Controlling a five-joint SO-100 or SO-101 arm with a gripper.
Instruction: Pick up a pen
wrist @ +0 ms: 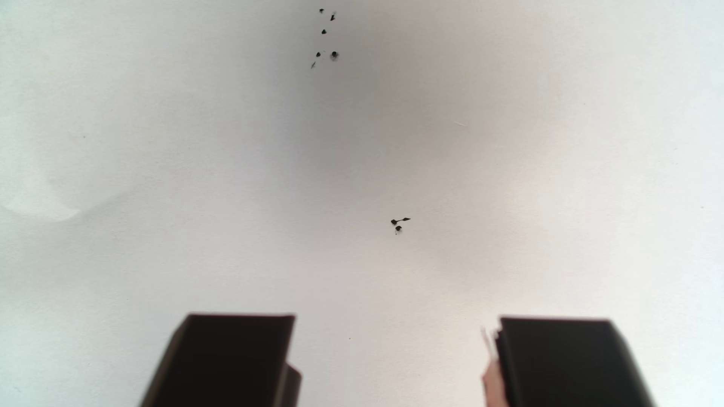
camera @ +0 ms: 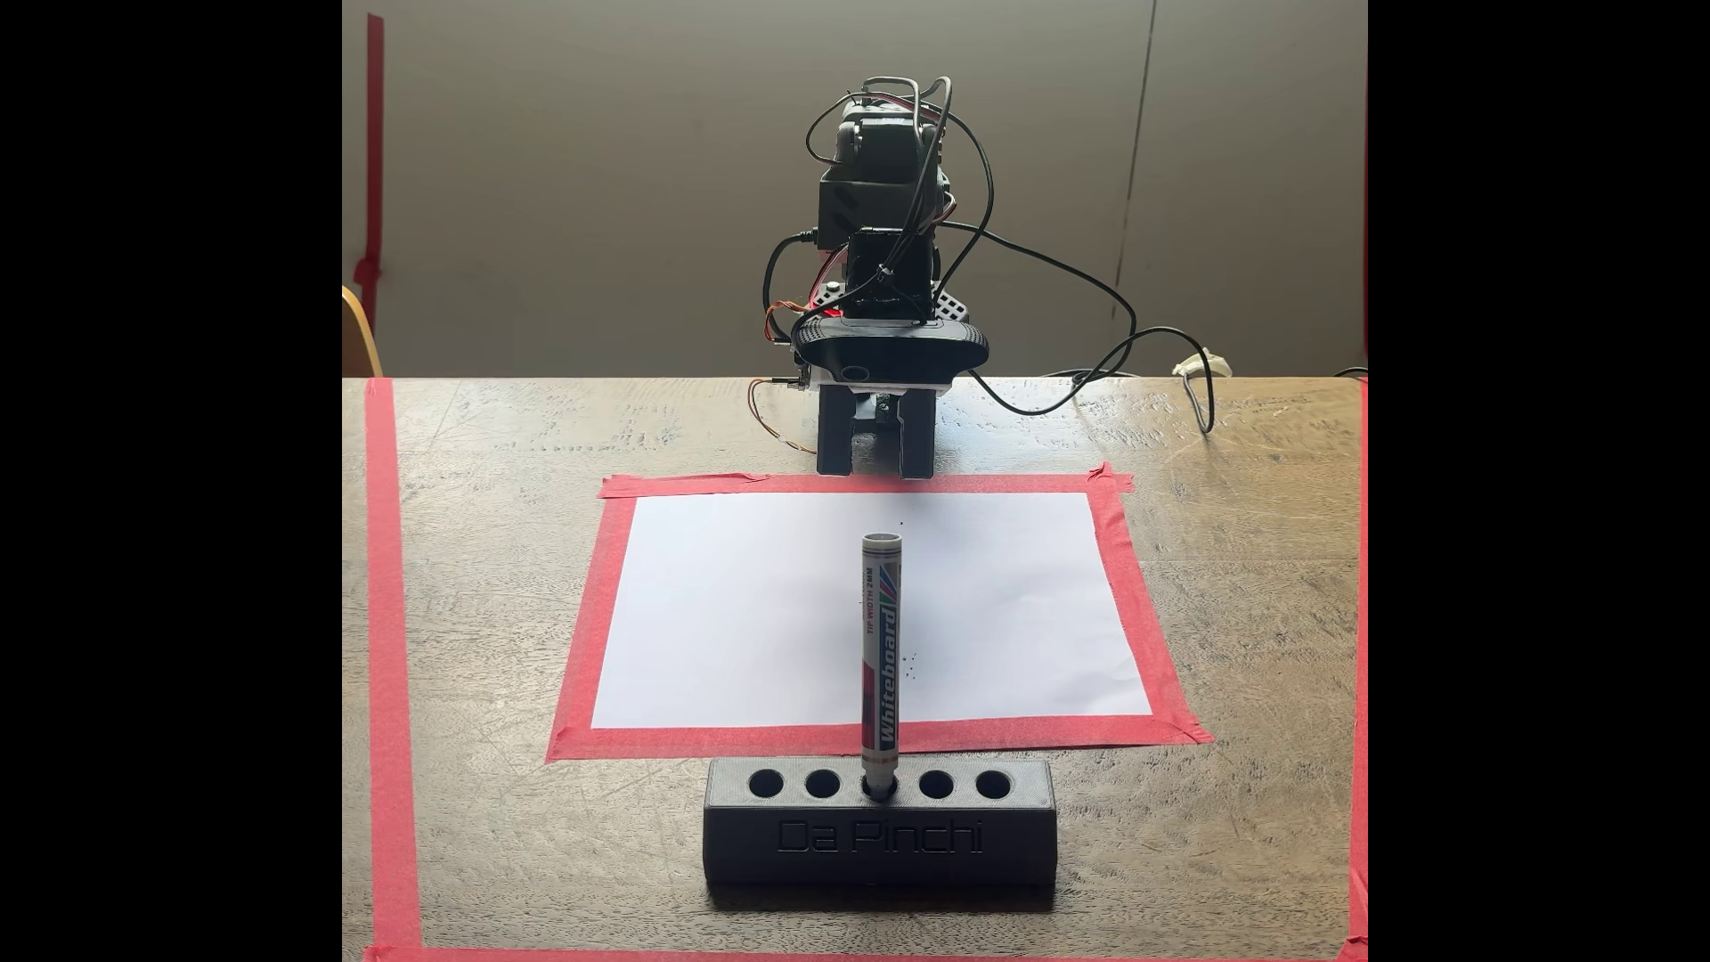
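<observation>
Nearest in the fixed view, the pen [camera: 880,661] stands upright in the middle hole of a black holder [camera: 879,837] at 6 o'clock on the table [camera: 481,573]. Beyond lies the taped white paper [camera: 740,610]. At 12 o'clock the folded arm [camera: 884,213] points its fingers [camera: 874,470] down, apart, holding nothing, well away from the pen.

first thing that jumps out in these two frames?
The pen, standing upright in the middle hole of the black five-hole holder at the near edge of the table in the fixed view. Behind it lies a white sheet framed in red tape, with the gripper open at its far edge. In the wrist view, black ink specks dot the paper ahead of the fingers.
</observation>
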